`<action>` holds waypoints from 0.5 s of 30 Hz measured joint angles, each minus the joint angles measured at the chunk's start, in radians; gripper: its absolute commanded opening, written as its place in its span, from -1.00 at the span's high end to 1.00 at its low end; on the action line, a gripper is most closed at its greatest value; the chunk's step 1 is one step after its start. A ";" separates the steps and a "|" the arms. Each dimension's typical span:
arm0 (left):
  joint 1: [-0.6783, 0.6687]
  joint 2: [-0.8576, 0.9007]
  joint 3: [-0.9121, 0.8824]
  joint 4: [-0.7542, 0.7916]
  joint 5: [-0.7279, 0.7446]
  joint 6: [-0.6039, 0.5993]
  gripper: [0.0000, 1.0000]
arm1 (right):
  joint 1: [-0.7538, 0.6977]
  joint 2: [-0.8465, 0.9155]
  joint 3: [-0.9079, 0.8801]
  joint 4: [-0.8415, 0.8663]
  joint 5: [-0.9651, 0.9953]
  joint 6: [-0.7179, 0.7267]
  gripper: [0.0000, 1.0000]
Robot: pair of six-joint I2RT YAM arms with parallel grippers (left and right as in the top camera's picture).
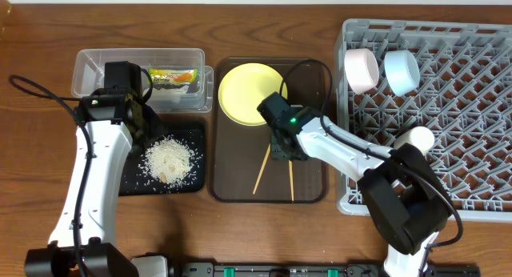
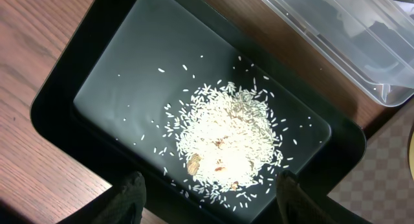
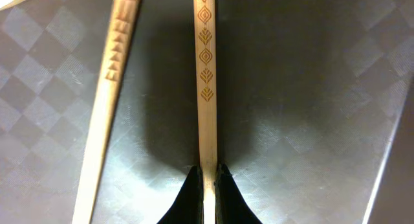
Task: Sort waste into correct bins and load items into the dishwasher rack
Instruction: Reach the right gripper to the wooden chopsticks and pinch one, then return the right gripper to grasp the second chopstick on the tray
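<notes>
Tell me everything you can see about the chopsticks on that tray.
The chopsticks are a pair of slim, pale wooden sticks with small carved bands near one end: a row of leaf shapes on one, triangles on the other. They are on the brown tray, near the yellow plate, apart from each other and splaying wider toward the table's front. The right gripper pinches the leaf-patterned stick between its fingertips; the other lies free beside it. Whether the pinched one is lifted cannot be told.

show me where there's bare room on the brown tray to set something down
Bare floor on the brown tray lies between its left rim and the chopsticks, below the yellow plate; also between the chopsticks and the right rim. The middle is crowded: the right tool grips one of them.
</notes>
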State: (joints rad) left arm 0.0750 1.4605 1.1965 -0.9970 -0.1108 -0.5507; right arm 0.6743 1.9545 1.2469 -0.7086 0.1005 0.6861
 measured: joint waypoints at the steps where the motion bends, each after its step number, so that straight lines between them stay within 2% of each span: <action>1: 0.000 0.000 0.000 0.000 0.000 0.000 -0.34 | -0.007 -0.003 0.000 -0.005 -0.001 0.001 0.98; 6: 0.000 0.000 0.000 0.000 0.000 0.000 -0.34 | -0.090 -0.084 -0.002 -0.011 -0.008 -0.053 0.98; 15: 0.000 0.000 0.000 0.000 0.000 0.000 -0.34 | -0.288 -0.432 0.000 -0.132 0.002 -0.253 0.98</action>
State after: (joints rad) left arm 0.0750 1.4605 1.1961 -0.9970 -0.1108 -0.5507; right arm 0.3866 1.5227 1.2465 -0.8406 0.1028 0.4335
